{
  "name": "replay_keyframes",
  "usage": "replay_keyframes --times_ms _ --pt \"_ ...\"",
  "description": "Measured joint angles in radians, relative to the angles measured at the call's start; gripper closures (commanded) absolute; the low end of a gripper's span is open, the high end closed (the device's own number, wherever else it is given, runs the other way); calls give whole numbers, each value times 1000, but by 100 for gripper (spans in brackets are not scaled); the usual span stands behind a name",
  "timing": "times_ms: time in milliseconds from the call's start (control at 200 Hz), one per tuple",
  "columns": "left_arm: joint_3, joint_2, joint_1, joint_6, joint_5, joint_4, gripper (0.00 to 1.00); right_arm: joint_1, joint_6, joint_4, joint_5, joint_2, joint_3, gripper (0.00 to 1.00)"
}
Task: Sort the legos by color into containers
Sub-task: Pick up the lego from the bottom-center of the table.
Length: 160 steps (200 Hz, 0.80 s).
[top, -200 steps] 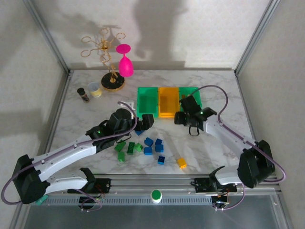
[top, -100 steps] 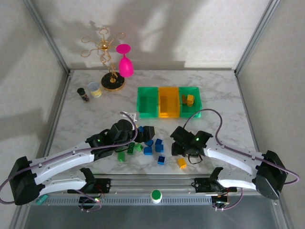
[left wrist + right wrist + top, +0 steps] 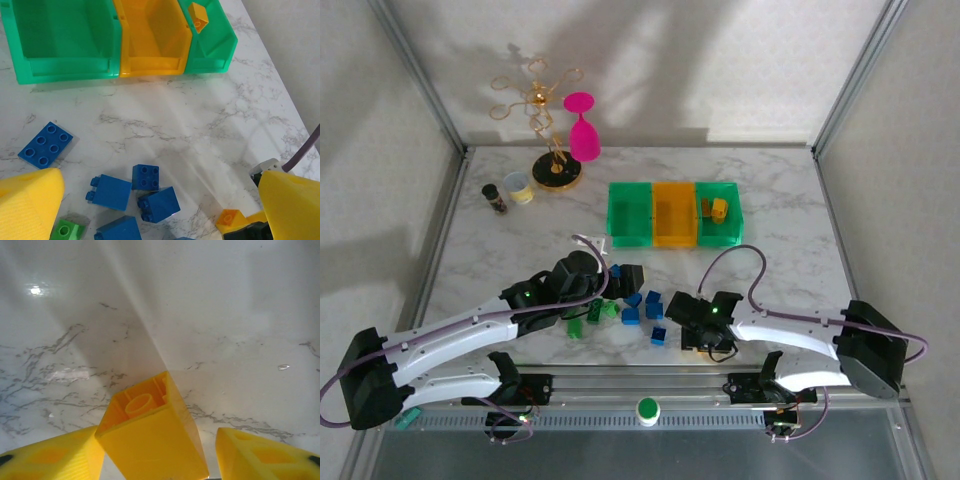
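Note:
Three containers stand in a row at the back: a green bin, a yellow-orange bin and a green bin holding a yellow lego. Blue legos and green legos lie scattered in front of them. My left gripper hovers open above the blue legos, holding nothing. My right gripper is low at the front, open, with a yellow lego lying on its side between the jaws. The left finger touches it; the right finger stands a little off it.
A gold stand with a pink glass stands at the back left, with a clear cup and a dark jar next to it. A flat blue plate lies apart from the pile. Metal frame posts border the table.
My right arm swung back from the right green bin to the table's front and came down over the yellow lego, its jaws narrowing. The left arm shifted slightly toward the pile.

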Motion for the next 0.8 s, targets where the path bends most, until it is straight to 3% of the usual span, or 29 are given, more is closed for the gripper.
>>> replay_keyframes --times_ms 360,636,801 --pt "-8 -2 0 0 -22 -9 0 0 7 17 8 37 0 63" --pt "-8 -2 0 0 -31 -10 0 -12 -16 12 43 35 31 64" --pt "-5 10 0 0 -45 -10 0 -97 -79 6 82 26 130 63"
